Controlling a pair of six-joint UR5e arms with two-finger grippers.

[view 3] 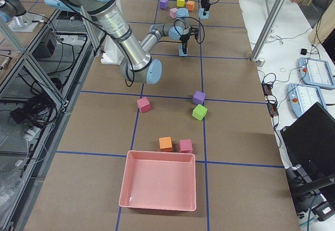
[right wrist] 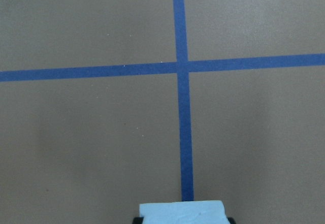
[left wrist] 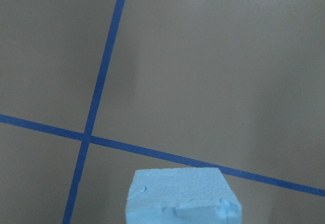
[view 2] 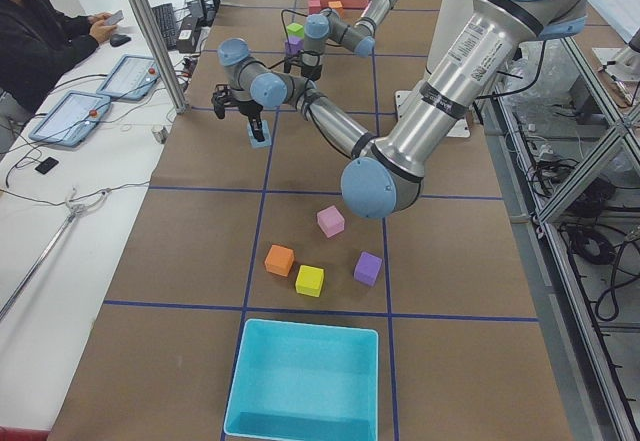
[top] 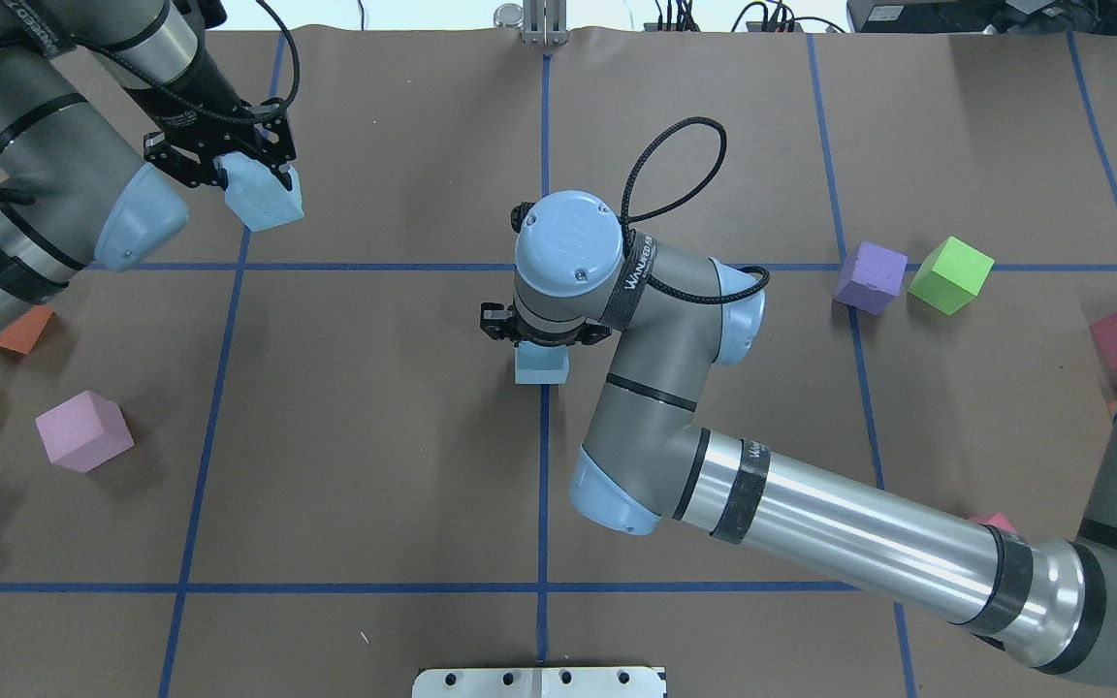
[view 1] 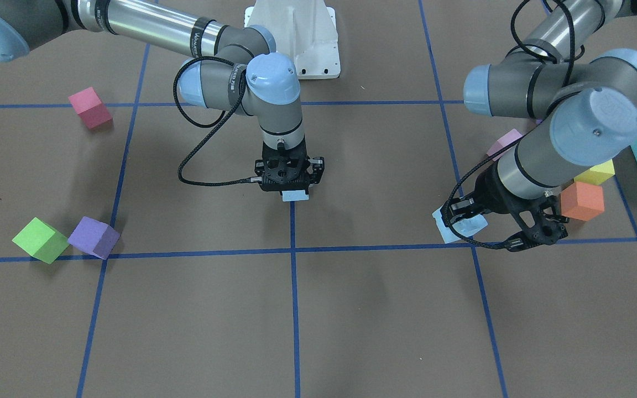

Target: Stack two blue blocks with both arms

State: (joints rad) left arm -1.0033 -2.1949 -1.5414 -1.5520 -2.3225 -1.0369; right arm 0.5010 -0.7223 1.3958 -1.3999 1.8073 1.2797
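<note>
Overhead exterior shows the left claw clenched on the scuffed blue block, tilted, toward the tabletop's far left. The right claw grips the other blue block mid-tabletop. Both seem light, squashy foam: pinch 2 opposite flat faces gently.

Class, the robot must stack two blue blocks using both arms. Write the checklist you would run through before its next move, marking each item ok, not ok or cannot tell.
1. Left claw grips the left blue block: ok.
2. Right claw grips the right blue block: ok.
3. Right blue block is over the centre tape line: ok.
4. Right blue block rests on the table: cannot tell.
5. One block is directly above the other: not ok, they are about a grid square apart.
6. Left blue block is held level: not ok, it looks tilted.
</note>
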